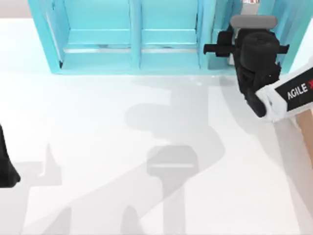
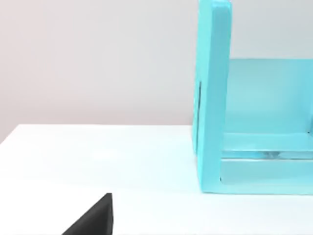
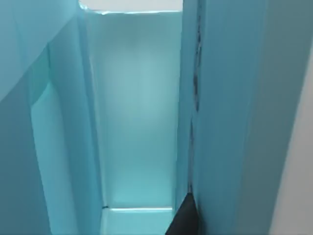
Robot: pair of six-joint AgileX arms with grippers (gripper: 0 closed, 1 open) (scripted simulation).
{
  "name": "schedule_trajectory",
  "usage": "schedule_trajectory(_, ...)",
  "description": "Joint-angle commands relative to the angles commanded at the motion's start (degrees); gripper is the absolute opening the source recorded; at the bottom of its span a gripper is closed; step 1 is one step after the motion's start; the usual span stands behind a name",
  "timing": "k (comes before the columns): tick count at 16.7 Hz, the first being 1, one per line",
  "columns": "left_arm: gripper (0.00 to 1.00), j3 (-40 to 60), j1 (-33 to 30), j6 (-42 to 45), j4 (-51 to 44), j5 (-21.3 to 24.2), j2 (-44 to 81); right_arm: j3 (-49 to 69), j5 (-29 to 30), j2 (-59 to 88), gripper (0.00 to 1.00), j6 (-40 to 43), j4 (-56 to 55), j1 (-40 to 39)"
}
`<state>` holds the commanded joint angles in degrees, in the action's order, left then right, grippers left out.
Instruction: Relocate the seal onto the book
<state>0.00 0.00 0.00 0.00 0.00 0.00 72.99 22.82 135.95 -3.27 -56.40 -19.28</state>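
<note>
Top view: the right gripper (image 1: pixel 215 48) is hanging over the right end of the light-blue shelf unit (image 1: pixel 132 39) at the desk's far edge, and its opening cannot be told. The left arm (image 1: pixel 6 161) is sitting parked at the left edge. An approach step is judged to be in hand. The seal's place cannot be told, so it is needing to be located before any grasp.

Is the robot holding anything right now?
It cannot be told. The right gripper is up at the blue shelf, its grasp hidden. The left arm sits at the table's left edge.

The right arm (image 1: pixel 288 93) is extended toward the table's far right corner. The left arm (image 1: pixel 6 161) is parked at the left edge.
</note>
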Motion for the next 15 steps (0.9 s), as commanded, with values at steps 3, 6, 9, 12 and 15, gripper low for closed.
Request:
schedule_trajectory(3, 1.00, 0.0, 0.0, 0.0, 0.0, 0.0, 0.0, 0.0, 0.0, 0.0, 0.00, 0.0, 0.0, 0.0)
schedule_trajectory(6, 1.00, 0.0, 0.0, 0.0, 0.0, 0.0, 0.0, -0.1, 0.0, -0.1, 0.00, -0.1, 0.0, 0.0)
schedule_trajectory(9, 1.00, 0.0, 0.0, 0.0, 0.0, 0.0, 0.0, -0.9, 0.6, -2.1, 0.00, 0.0, 1.3, -0.6)
schedule_trajectory(12, 1.00, 0.0, 0.0, 0.0, 0.0, 0.0, 0.0, -4.1, 2.6, -9.6, 0.00, 0.0, 5.8, -2.4)
schedule_trajectory(15, 1.00, 0.0, 0.0, 0.0, 0.0, 0.0, 0.0, -9.2, 5.4, -21.6, 0.00, -0.2, 12.8, -4.9)
